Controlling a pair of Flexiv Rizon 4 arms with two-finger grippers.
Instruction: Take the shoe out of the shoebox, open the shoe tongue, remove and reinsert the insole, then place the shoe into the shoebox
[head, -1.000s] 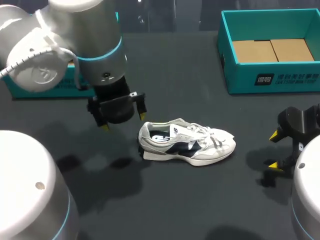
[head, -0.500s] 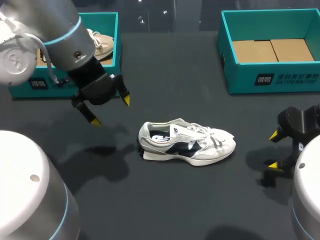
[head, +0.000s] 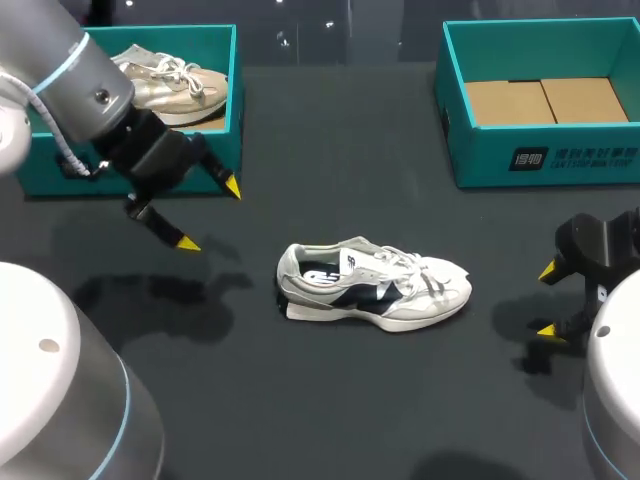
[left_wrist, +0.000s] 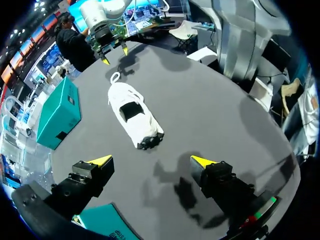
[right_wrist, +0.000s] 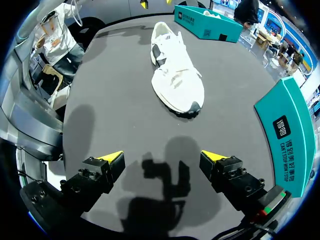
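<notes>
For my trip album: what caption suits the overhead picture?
White sneaker on a dark table between the open left gripper and open right gripper, teal left shoebox and right shoebox behind.

The dark matte table (head: 380, 400) carries three things. A white low-top sneaker with navy side panels (head: 372, 285) stands on its sole near the table's middle, its toe pointing to the robot's right. Well beyond the sneaker's toe, toward the far right edge, sits an open teal cardboard shoebox (head: 540, 160). A second open teal box (head: 226, 148) sits well beyond the sneaker's heel, at the far left.
</notes>
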